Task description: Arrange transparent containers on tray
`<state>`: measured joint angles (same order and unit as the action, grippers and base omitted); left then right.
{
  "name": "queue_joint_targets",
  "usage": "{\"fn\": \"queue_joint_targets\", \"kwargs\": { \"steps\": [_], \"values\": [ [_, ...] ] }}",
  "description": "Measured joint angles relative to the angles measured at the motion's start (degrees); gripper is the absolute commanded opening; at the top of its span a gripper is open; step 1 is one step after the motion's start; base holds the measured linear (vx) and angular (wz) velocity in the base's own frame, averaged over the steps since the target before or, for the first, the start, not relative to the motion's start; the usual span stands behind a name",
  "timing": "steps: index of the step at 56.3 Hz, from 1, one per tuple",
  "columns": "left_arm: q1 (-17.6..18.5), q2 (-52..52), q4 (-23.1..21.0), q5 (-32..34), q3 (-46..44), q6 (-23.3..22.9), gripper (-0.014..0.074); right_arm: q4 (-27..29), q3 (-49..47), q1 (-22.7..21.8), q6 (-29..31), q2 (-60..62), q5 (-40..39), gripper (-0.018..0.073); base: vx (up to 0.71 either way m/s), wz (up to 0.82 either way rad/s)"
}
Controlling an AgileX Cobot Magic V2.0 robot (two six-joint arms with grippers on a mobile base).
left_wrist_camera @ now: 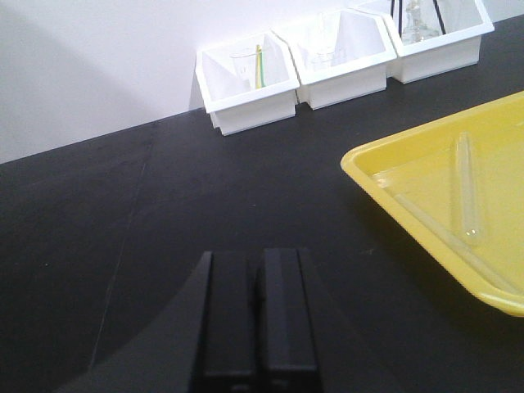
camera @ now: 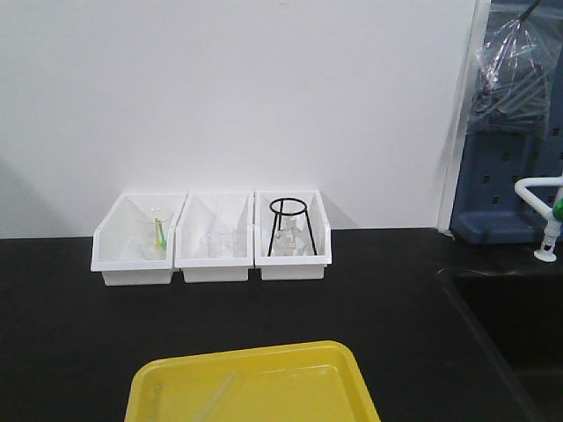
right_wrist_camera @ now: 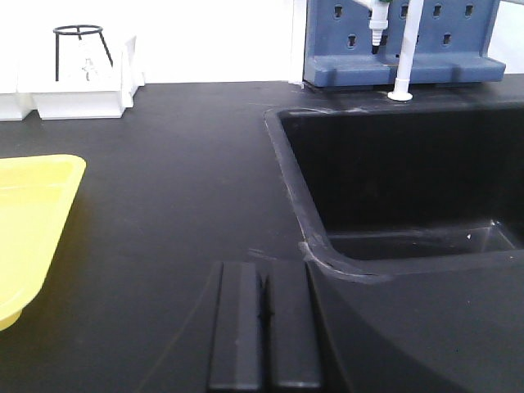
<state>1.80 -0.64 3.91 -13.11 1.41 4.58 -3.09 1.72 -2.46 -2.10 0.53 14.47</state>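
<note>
Left gripper (left_wrist_camera: 259, 315) is seen with fingers pressed together, nothing held, low over the black bench (left_wrist_camera: 164, 213) left of the yellow tray (left_wrist_camera: 385, 168); two test tubes (left_wrist_camera: 467, 187) are already lying flat inside the tray, one along the near rim, one slanted beside it. Right gripper (right_wrist_camera: 264, 323) is likewise closed and empty, parked between tray and sink (right_wrist_camera: 393, 180). Task is judged essentially done; only beakers, a black tripod stand and a green-yellow rod are seen in the white bins (camera: 211, 251), though further tubes there cannot be ruled out.
</note>
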Motion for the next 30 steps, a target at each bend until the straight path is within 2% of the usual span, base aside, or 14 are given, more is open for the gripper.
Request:
{"fn": "queue_joint_targets", "kwargs": {
  "steps": [30],
  "values": [
    [0.00,0.00,0.00,0.00,0.00,0.00,-0.0008,0.00,0.00,0.00,0.02,0.08,0.00,-0.0011,0.00,0.00]
  ]
}}
